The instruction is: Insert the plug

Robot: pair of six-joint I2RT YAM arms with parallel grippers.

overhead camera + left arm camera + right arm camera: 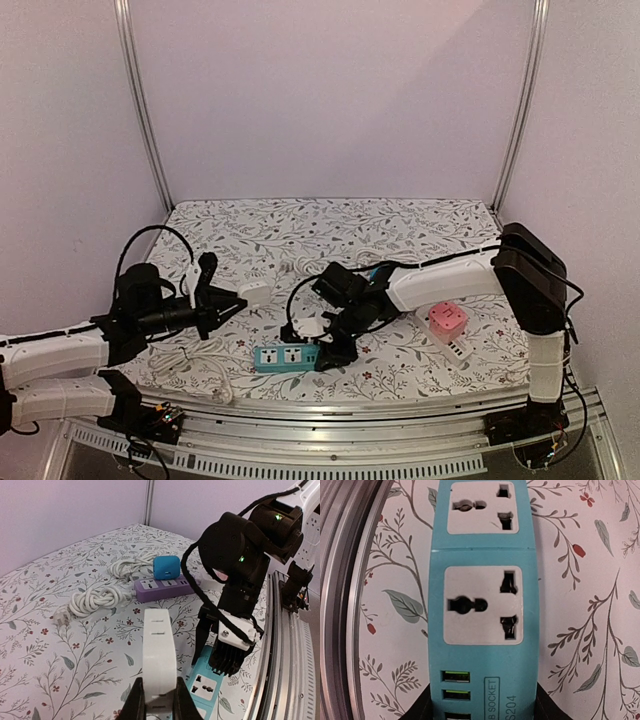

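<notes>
**Strip pinned, plug in the air, insertion not begun**

Left claw (pixel 159 702): clenched on a white blocky plastic plug (pixel 160 655). It grips the plug's lower end, so most of the body stands clear of the fingers (pixel 134 700). The prongs don't show, so I can't say which way they face. In the overhead view the plug sits left of centre, apparently lifted off the floral-patterned surface (pixel 330 225) and well apart from any socket.

Right claw (pixel 485 710): down over a teal plastic power strip (pixel 487 605). The strip lies at lower centre of the overhead view, beside the metal rail (pixel 340 605). The fingers sit against both long edges near the USB end, which reads as grasping. This is probably a brace so the strip won't skid when the plug is pushed in. Gripping there leaves both universal sockets uncovered.

Bystanders:
- A purple power strip (pixel 162 587), a blue cube adapter (pixel 166 567) and a coiled white cable (pixel 97 600) sit at upper middle of the left wrist view.
- A pink cube socket (pixel 447 320) sits at the right of the overhead view.

Judgement: approach stage. The plug needs carrying over and squaring to a socket, and misaligned prongs are the risk.
</notes>
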